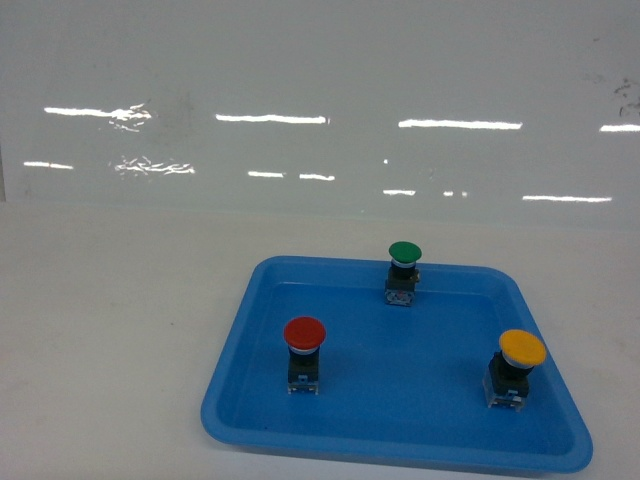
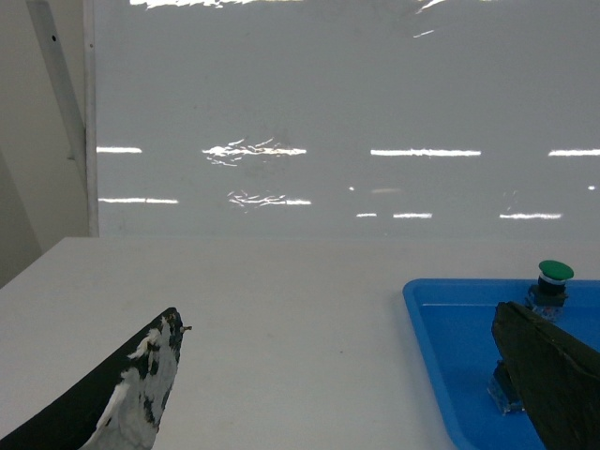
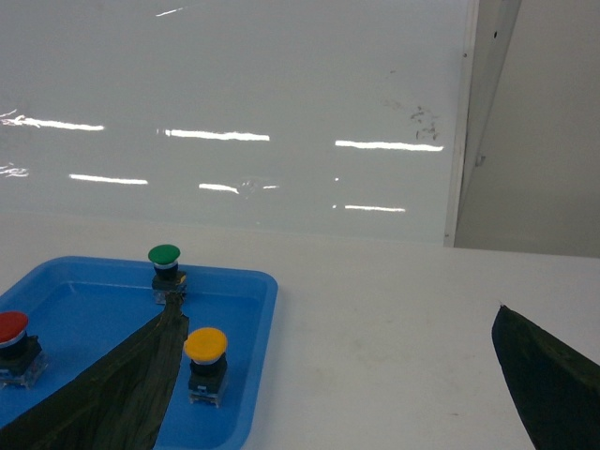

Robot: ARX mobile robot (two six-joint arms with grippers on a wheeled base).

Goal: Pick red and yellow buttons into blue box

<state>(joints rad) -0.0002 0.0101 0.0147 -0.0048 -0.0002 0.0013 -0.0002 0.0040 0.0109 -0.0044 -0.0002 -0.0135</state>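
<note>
The head view shows a shallow blue tray [image 1: 240,400] on a white table [image 1: 110,330], with a glossy white wall [image 1: 320,90] behind. Three buttons stand upright in the tray, well apart from one another: the red button [image 1: 304,352] toward the near left, the yellow button [image 1: 517,366] toward the near right, and a green button [image 1: 403,271] at the far edge. No arm or gripper appears in this view, and no blue box either.

In the left wrist view the left gripper [image 2: 352,375] has its two dark fingers spread wide, one finger [image 2: 131,389] low on the left over bare table, the other at the lower right over the tray's left part. Nothing lies between them. The green button [image 2: 553,281] stands beyond the right finger; a clear switch base shows just beside that finger, but its cap is hidden.

In the right wrist view the right gripper [image 3: 337,366] is likewise spread wide with nothing between its fingers. The left finger [image 3: 122,384] reaches across the tray, its tip near the green button [image 3: 165,272], with the yellow button [image 3: 205,364] just to its right and the red button [image 3: 13,347] to its left. The other finger sits at the lower right over bare table
</note>
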